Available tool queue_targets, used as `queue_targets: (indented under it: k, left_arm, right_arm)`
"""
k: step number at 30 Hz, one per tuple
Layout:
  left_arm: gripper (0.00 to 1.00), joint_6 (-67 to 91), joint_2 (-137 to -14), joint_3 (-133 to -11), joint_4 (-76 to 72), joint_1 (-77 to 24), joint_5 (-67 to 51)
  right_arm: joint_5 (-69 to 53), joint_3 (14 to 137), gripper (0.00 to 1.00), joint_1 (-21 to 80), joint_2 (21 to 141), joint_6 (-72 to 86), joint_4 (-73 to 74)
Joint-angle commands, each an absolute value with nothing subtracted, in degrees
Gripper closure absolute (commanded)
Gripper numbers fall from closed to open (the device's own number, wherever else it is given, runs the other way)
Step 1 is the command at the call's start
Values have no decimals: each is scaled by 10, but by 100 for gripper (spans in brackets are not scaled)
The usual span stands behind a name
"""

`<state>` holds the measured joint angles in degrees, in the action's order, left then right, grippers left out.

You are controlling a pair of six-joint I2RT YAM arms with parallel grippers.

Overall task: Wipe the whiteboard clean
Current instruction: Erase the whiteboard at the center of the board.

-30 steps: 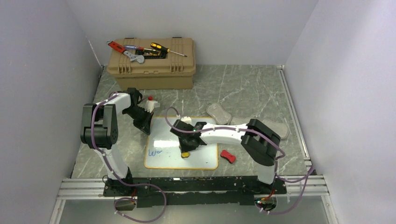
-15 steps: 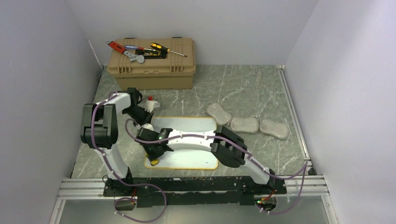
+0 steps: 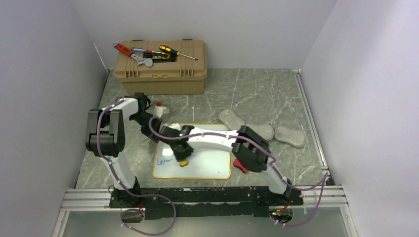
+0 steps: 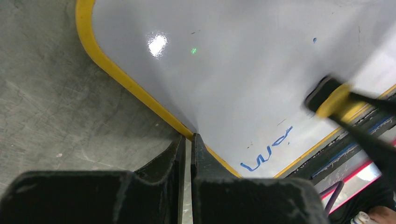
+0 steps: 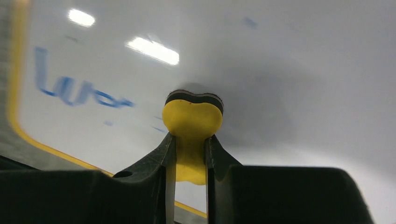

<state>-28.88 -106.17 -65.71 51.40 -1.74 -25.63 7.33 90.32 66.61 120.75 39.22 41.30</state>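
Observation:
The whiteboard [image 3: 207, 165] lies flat on the marble table, yellow-framed, with blue handwriting [image 3: 164, 161] near its front left corner. My right gripper [image 3: 181, 157] reaches across it and is shut on a yellow eraser [image 3: 183, 162] whose dark pad faces the board just right of the writing. In the right wrist view the eraser [image 5: 192, 116] sits pinched between the right gripper [image 5: 189, 140], the writing [image 5: 79, 93] off to its left. The left gripper [image 4: 191, 136] is shut, its tips down on the whiteboard [image 4: 224, 70] frame at the far left edge.
A tan toolbox [image 3: 160, 69] with screwdrivers and a wrench on its lid stands at the back left. Clear oval plastic pieces [image 3: 291, 136] lie right of the board, and a small red object [image 3: 239, 165] sits by its right edge. Walls close in on both sides.
My right arm swept the eraser from the board's middle to its front left corner, then back a little to the right and up. The left arm has stayed put.

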Motion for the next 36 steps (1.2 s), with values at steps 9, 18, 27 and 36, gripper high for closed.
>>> queue_targets:
  k: [9,18,27,36]
  left_arm:
    - [100,-319,-1100,-647,474,-25,-233]
    - [100,-321,-1095,-645,473,-24,-236]
    - [100,-319,-1097,-643,472,-24,-234]
    - [100,-321,-1101,-651,476,-25,-233]
  right_arm:
    - [57,1154,100,741,1414,341,486]
    - [83,878,100,701,1280,370,432]
    - [59,1125,100,725,1412,335,504]
    - [7,1250,100,725,1480,323,487]
